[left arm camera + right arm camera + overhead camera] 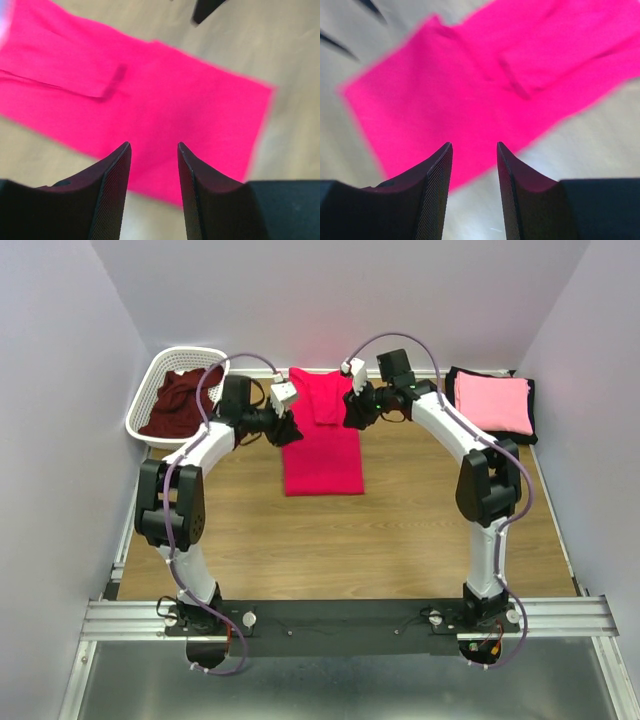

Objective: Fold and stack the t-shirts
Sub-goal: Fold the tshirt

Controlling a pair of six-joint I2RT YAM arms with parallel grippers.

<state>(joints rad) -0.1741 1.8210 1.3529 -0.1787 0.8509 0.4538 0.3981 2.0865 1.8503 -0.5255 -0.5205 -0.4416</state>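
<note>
- The red shirt (322,445) lies flat at the far middle of the table (350,540), folded into a long strip with its sleeves tucked in.
- The left gripper (154,146) hangs by its left edge and the right gripper (474,145) by its right edge. Both have their fingers apart and hold nothing.
- The pink shirt (494,402) rests folded on the black shirt (451,390), far right. The maroon shirt (180,405) sits in the basket (150,380), far left.
- Risk: a pinch that takes only the top layer would pull the sleeves loose, and uneven lifting would skew the fold.

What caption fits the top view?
Crimson t-shirt folded lengthwise at centre; maroon t-shirt in basket; pink t-shirt folded, far right.
</note>
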